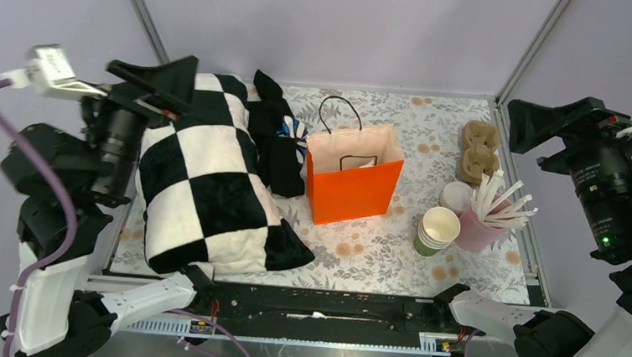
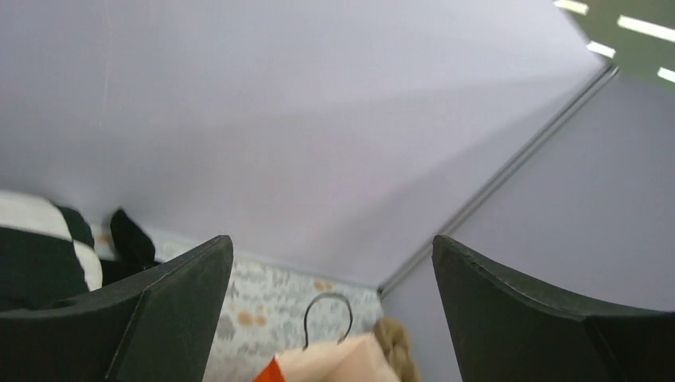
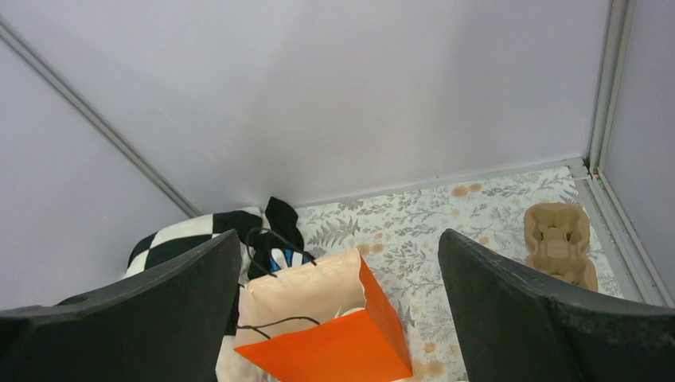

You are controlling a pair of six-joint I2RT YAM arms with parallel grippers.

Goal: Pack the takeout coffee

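An orange paper bag (image 1: 352, 189) stands open in the middle of the flowered table, also seen in the right wrist view as the orange bag (image 3: 334, 342). Inside it a small white rounded piece (image 3: 348, 310) shows. It may be the lid of the takeout coffee, but I cannot tell, and no green cup body shows there. My left gripper (image 1: 168, 84) hangs open, high above the checkered cushion, nothing between its fingers (image 2: 183, 310). My right gripper (image 1: 522, 130) is open too, raised at the right edge, well away from the bag.
A black-and-white checkered cushion (image 1: 198, 187) and black cloth (image 1: 277, 142) lie left of the bag. To its right stand nested green cups (image 1: 437, 231), a pink cup of white sticks (image 1: 486, 220), a white round thing (image 1: 456, 195) and brown cardboard carriers (image 1: 480, 150).
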